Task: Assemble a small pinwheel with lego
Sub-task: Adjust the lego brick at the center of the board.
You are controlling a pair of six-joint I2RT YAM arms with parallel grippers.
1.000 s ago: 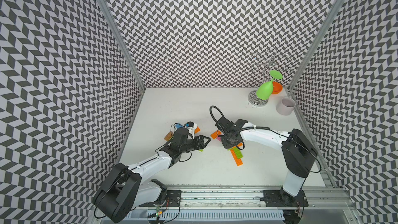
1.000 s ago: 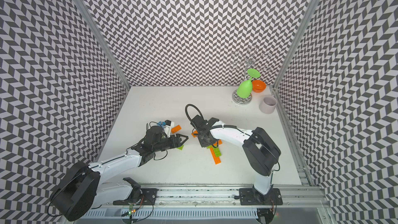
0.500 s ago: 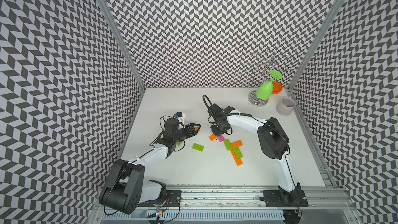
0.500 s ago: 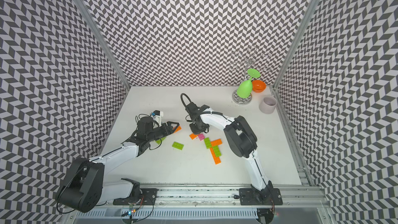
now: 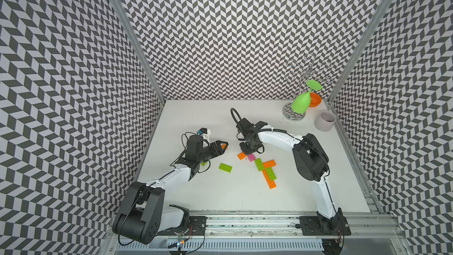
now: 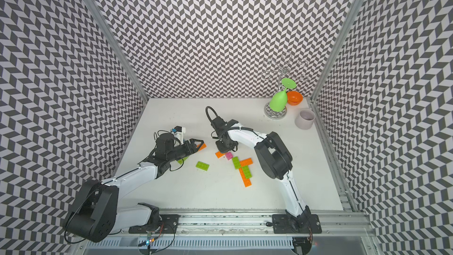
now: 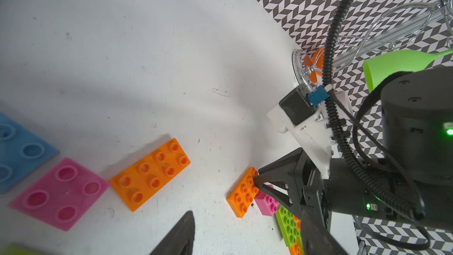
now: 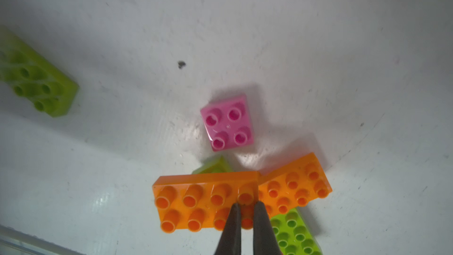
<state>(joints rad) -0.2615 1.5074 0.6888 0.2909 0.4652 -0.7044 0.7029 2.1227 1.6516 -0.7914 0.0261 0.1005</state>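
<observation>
In the middle of the desk | right gripper clamped on one end of the orange brick, near the pink square | left gripper: cannot tell if apart or together | brick looks light, hard, slippery; a middle hold seems steadier

Scuffed white table: lime brick, pink square, green-orange brick cluster, grey cup, orange bowl, wire rack.
</observation>
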